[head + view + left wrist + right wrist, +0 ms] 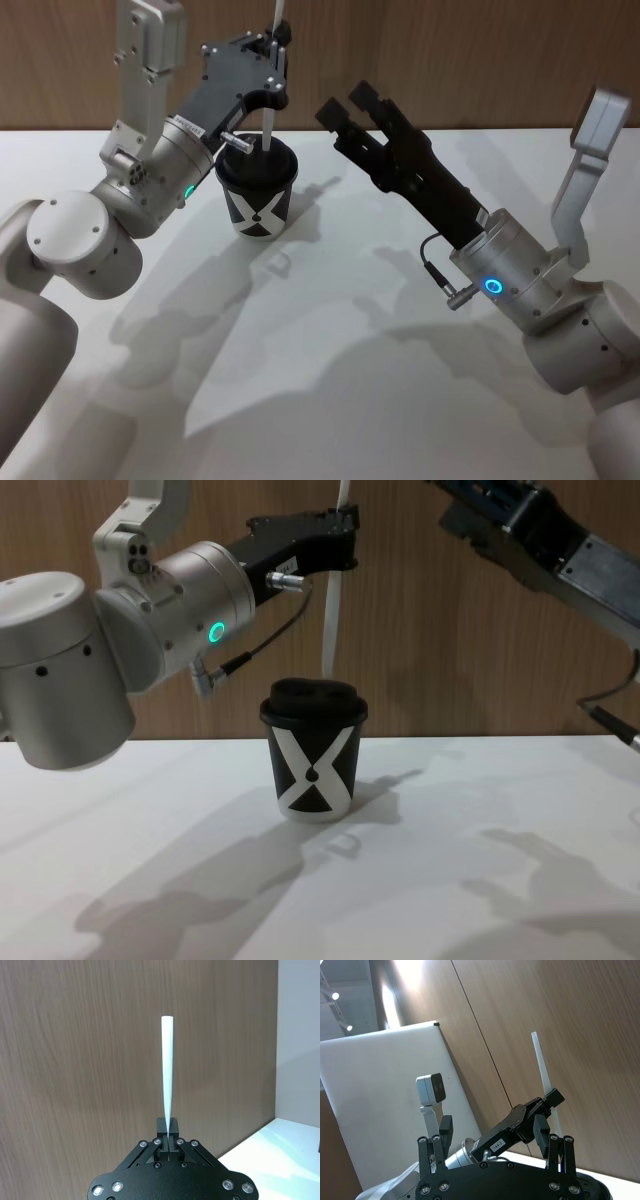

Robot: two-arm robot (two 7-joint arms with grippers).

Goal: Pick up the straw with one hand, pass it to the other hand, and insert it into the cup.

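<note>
With the white straw (272,75) pinched upright between its closed fingers, the left gripper (272,62) hangs directly over the black paper cup (256,187), which stands on the white counter (350,370); the straw's lower end sits right at the lid, though whether it has entered the hole cannot be told. Judging by this, pickup and handover look finished, leaving only the push down and the release. Off to the cup's right and well apart, the right gripper (350,105) hovers with fingers spread and empty.
</note>
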